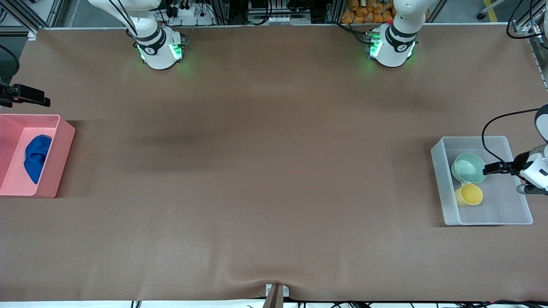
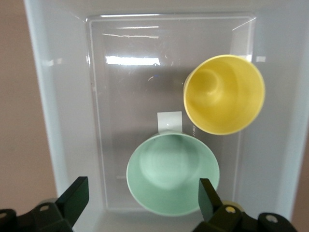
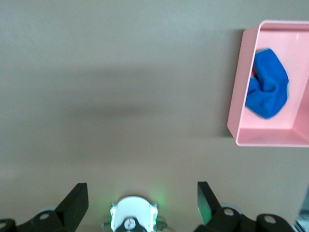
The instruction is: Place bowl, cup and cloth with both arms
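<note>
The mint-green bowl (image 1: 469, 167) and the yellow cup (image 1: 469, 194) sit side by side in a clear plastic bin (image 1: 441, 179) at the left arm's end of the table. The cup is nearer to the front camera. My left gripper (image 1: 490, 169) hangs over the bin, open and empty. In the left wrist view it (image 2: 142, 188) straddles the bowl (image 2: 171, 174) from above, with the cup (image 2: 224, 94) beside it. The blue cloth (image 1: 36, 156) lies bunched in a pink bin (image 1: 60, 149) at the right arm's end. My right gripper (image 3: 142, 193) is open and empty, high over the table near its own base.
The right wrist view shows the pink bin (image 3: 236, 96), the cloth (image 3: 268, 84) and the right arm's green-lit base (image 3: 129, 220). My right gripper (image 1: 25, 95) juts in above the pink bin. A black cable (image 1: 486, 128) loops over the clear bin (image 2: 48, 96).
</note>
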You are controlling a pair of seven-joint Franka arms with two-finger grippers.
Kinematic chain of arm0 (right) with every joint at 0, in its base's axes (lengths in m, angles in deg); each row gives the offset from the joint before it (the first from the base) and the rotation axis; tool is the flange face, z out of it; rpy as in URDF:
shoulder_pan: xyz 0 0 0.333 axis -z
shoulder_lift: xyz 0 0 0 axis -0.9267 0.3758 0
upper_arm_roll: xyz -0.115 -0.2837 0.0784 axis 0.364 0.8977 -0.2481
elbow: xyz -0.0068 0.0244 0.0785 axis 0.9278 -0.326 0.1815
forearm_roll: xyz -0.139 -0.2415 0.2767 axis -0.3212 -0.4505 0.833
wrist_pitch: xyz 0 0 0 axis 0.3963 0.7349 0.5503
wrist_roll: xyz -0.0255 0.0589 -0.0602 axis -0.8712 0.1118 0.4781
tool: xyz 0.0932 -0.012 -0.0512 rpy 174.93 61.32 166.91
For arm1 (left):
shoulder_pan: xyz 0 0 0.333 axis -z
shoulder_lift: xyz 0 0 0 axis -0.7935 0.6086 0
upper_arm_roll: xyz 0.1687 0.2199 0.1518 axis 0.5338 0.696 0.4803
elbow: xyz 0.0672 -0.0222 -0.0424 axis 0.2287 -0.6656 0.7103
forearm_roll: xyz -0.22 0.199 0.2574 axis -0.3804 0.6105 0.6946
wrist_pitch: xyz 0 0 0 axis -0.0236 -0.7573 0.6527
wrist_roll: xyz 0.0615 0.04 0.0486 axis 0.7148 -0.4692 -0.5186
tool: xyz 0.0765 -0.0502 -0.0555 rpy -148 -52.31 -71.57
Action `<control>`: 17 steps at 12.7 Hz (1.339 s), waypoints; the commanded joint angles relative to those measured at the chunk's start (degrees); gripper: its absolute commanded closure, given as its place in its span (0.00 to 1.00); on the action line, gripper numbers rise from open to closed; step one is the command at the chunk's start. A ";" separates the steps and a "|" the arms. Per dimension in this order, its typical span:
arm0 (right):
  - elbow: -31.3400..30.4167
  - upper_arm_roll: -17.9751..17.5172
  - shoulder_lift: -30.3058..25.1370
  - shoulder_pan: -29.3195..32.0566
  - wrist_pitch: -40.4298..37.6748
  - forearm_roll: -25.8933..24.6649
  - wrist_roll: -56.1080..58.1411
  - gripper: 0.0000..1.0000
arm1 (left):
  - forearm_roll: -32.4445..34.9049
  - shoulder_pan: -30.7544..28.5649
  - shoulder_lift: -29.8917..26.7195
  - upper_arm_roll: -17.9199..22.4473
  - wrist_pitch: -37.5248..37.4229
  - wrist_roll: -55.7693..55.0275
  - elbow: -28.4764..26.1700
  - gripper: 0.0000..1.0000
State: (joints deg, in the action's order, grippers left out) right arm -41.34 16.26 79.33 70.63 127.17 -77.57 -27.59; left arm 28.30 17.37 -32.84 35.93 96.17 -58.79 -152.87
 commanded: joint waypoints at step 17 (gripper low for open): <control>-1.78 -0.71 -4.57 -0.15 3.31 2.68 0.08 0.00 | -6.97 23.23 -21.41 9.33 -16.25 -18.33 1.70 0.00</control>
State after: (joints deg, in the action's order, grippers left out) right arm -43.69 15.83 74.71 70.55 130.57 -74.23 -28.18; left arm 23.32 33.25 -50.31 38.51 82.54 -74.83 -150.42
